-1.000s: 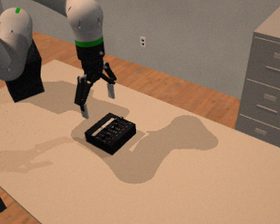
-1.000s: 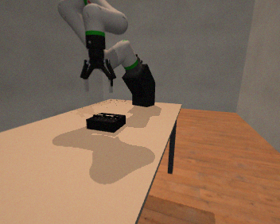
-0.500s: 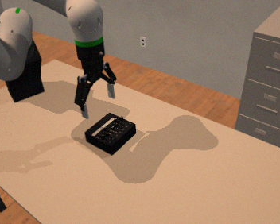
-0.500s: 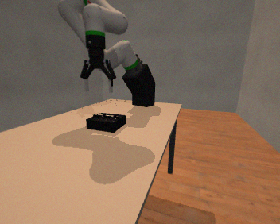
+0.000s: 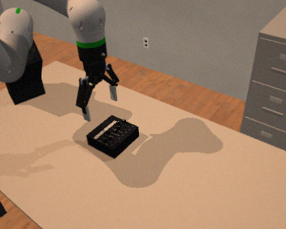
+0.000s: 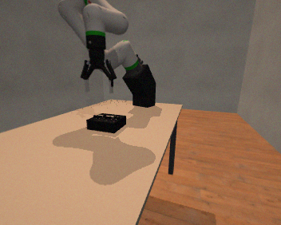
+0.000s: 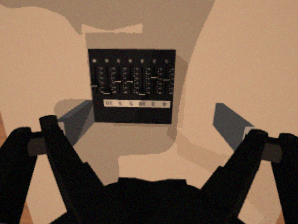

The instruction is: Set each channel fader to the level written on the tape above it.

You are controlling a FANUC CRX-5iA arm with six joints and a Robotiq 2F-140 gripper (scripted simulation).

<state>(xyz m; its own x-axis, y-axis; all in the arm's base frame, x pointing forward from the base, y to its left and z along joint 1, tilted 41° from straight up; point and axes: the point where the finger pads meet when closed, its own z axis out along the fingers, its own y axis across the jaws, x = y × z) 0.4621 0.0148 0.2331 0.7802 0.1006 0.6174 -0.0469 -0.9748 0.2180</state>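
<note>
Gripper fingers are spread wide apart with nothing between them, hanging above the table, clear of the lighting desk. From where I stand, the arm reaches over from its black pedestal at the far end of the table, and the wrist points down.

The desk, a small black box, sits upright and level on the tabletop. In the exterior view it lies between the table's two long edges, with bare tabletop on both sides of it, so it is not hanging over anywhere. Seen from the wrist, the two gray fingertips stand out toward either side of the desk, and there is open air between them and the box in the other views. I can see nothing else standing close around it.

On its face a white strip of tape runs across, its figures upside down in the wrist view. The fader caps stand at differing heights along their slots; the scale marks are too small for me to read levels off them. One cap sits right by the desk's edge in that view. Over by the wall, a gray filing cabinet stands past the table's far long edge, well apart from the arm.
</note>
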